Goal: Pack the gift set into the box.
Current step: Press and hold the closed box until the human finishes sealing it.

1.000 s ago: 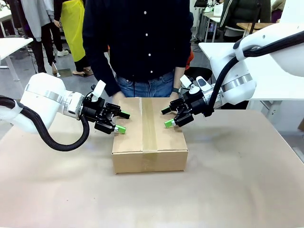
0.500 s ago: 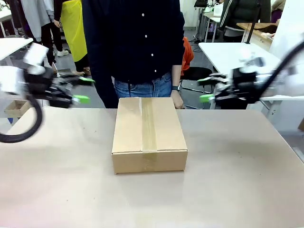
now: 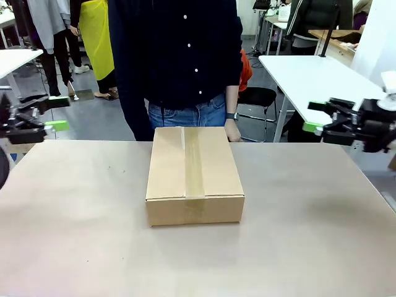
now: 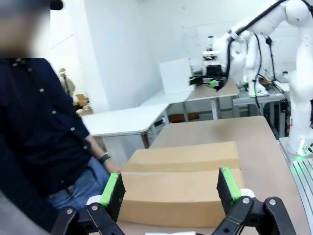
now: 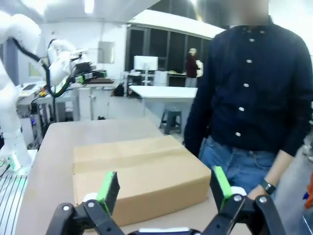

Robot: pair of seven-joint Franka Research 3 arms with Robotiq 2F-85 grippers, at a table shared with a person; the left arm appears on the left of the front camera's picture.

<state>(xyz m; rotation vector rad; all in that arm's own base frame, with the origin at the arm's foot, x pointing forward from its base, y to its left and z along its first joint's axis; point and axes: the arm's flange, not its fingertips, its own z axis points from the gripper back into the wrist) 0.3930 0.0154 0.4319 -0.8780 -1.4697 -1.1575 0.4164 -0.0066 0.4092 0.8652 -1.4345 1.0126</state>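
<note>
Out on the far left of the big brown corrugated cardboard box, the left tool is hanging well clear of the carton at the counter's edge, its green-padded fingers spread apart with nothing between them. From that arm's wrist view the left tool is looking straight at the long side of the box, pads wide, empty air in the gap.

Now the box itself, sitting square in the middle of the tan counter, just in front of the person in the dark buttoned shirt, whose hand is resting at its far right corner. It is looking plain and unprinted, flaps down flat, a strip of tape running along the centre seam from far edge to near edge. Closed up, by the look of it; the packing appears done or nearly so.

How will it handle? Judging by the crisp edges, the carton is stiff at the corners but will give in the middle of each panel. It is likely light to moderate in weight, with loose contents that may shift if it tips. It is too broad for one tool, so the two short ends look like the places to press, low down, both arms squeezing together and keeping it level.

Over to the right of the box, the right tool is hovering well apart from it, past the counter's far right corner, fingers parted and holding nothing. Its wrist view agrees: right tool open wide, box beyond.
</note>
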